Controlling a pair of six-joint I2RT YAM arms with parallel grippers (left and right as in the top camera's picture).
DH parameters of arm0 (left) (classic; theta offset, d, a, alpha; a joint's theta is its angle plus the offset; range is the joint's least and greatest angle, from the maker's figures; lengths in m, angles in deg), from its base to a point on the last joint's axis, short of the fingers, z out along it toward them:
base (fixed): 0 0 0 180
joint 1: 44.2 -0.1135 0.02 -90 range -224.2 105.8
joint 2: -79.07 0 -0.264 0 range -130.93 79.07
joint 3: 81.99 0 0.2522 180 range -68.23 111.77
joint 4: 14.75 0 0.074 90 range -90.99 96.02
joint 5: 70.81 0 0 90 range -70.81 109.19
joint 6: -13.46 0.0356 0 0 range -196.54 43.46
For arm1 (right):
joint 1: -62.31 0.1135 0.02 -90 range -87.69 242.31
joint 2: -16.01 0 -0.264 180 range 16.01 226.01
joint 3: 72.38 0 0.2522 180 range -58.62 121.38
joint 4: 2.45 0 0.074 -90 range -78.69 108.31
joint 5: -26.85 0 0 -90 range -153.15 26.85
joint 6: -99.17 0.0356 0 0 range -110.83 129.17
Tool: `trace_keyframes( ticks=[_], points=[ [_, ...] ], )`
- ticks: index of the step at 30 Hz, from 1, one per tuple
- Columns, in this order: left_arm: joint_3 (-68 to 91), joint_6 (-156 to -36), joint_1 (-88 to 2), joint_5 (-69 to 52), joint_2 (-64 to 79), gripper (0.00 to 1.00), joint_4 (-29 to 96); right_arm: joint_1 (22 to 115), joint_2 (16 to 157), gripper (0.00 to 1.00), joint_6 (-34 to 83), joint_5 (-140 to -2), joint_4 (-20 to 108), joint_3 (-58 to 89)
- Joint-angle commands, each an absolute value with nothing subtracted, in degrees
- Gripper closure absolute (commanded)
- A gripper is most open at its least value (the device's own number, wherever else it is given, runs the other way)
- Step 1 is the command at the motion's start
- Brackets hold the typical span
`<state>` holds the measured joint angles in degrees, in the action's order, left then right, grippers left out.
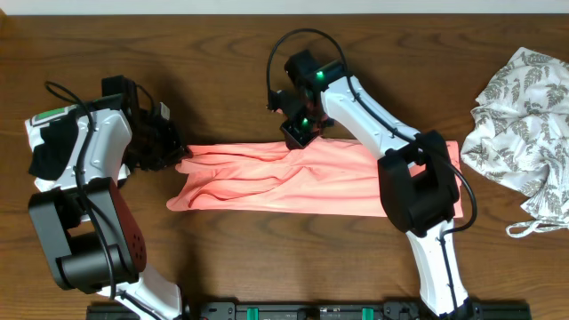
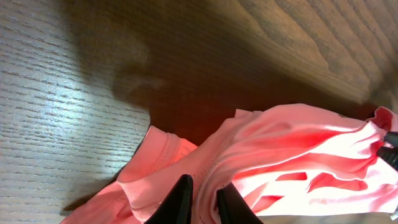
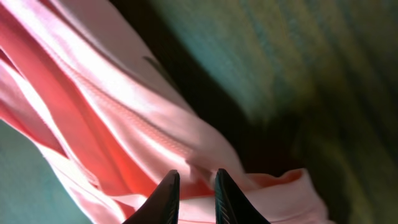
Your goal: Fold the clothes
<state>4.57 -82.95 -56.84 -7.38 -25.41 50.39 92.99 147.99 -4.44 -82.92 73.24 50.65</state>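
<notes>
Item: salmon-pink T-shirt (image 1: 302,182), bunched on counter (image 1: 222,53); I am clamping left claw (image 1: 179,156) on its end and right claw (image 1: 296,135) on its far edge, likely to stretch it flat.

T-shirt (image 1: 293,178) across the table (image 1: 222,53), second garment (image 1: 524,124) to the right

The T-shirt lay stretched left to right across the table's middle. The left gripper (image 1: 180,158) sat at its left end, the right gripper (image 1: 298,135) on its far edge. The second garment lay well apart, at the right edge.
</notes>
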Motion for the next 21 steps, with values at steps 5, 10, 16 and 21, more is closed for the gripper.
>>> trace_keyframes(
  ticks=[5,10,16,21],
  points=[
    [5.1,-83.2,-57.1,-6.7,-24.8,0.85,50.6,95.5,148.5,0.81,-1.9,-84.0,77.0,47.6],
    [5.1,-83.2,-57.1,-6.7,-24.8,0.85,50.6,96.9,148.5,0.82,-1.8,-84.0,75.8,44.2],
    [5.1,-83.2,-57.1,-6.7,-24.8,0.85,50.6,97.3,148.4,0.84,-1.8,-84.0,74.8,43.4],
    [5.1,-83.2,-57.1,-6.7,-24.8,0.85,50.6,97.1,148.2,0.84,-1.8,-83.9,74.8,44.1]
  ],
)
